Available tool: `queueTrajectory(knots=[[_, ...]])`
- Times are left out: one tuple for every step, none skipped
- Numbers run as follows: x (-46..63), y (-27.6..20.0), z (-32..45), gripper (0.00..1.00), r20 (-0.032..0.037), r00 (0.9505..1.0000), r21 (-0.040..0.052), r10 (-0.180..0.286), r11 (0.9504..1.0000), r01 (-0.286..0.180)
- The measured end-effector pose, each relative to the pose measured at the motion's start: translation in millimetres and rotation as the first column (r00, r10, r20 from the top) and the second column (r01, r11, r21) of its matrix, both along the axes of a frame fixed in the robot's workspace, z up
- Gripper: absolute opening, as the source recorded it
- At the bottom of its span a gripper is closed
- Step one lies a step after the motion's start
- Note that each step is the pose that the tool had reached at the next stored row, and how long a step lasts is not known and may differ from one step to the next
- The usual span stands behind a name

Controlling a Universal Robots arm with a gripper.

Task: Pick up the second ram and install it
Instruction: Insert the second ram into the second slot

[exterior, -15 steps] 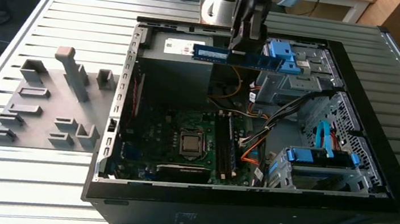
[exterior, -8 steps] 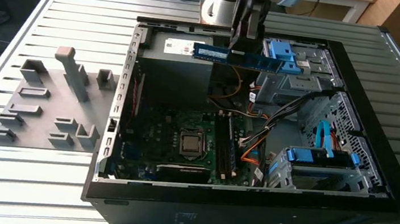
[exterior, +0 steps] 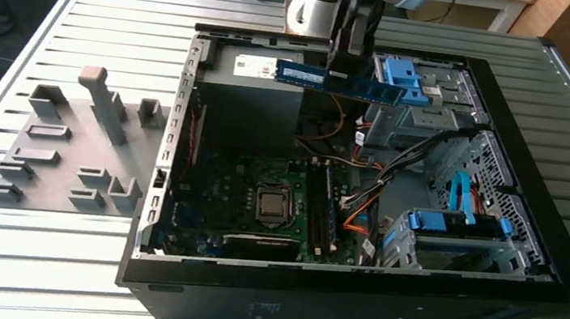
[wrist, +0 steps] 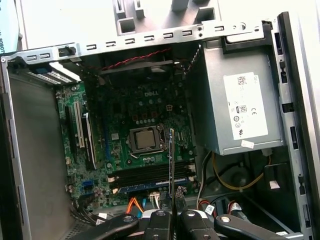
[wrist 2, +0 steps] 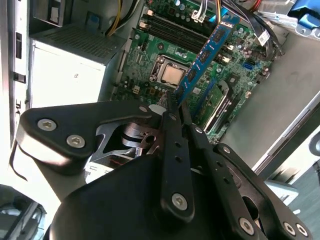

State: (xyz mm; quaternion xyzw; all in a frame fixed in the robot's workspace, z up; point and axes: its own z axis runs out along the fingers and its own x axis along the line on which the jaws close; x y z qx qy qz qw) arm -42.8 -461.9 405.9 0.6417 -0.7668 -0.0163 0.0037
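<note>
Gripping the second ram, tool hangs over open case

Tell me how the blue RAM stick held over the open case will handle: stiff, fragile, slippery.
Probably stiff: the second ram juts out either side of the gripper without sagging. Likely light, since a narrow pinch carries it. Possibly fragile and apt to twist: it looks very thin edge-on in the first wrist view, with bare chips along its face.

The pale grey arm, at twelve o'clock in the exterior view, carries a black gripper with silver-screwed links.
</note>
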Motion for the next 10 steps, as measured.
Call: queueTrajectory(knots=[[0.0,0.0,0.0,0.14,0.0,1.0,0.0,-0.005,1.0,0.005],[0.0,0.0,-0.1,0.14,0.0,0.9999,0.0,-0.01,0.9999,0.01],[0.0,0.0,-0.1,0.14,0.0,0.9999,0.0,-0.015,0.9999,0.015],[0.0,0.0,-0.1,0.14,0.0,0.9998,0.0,-0.02,0.9998,0.02],[0.0,0.0,-0.1,0.14,0.0,0.9997,0.0,-0.025,0.9997,0.025],[0.0,0.0,-0.1,0.14,0.0,0.9996,0.0,-0.029,0.9996,0.029],[0.0,0.0,-0.2,0.14,0.0,0.9994,0.0,-0.034,0.9994,0.034],[0.0,0.0,-0.2,0.14,0.0,0.9993,0.0,-0.038,0.9993,0.038],[0.0,0.0,-0.2,0.14,0.0,0.9991,0.0,-0.042,0.9991,0.042],[0.0,0.0,-0.2,0.14,0.0,0.999,0.0,-0.046,0.999,0.046]])
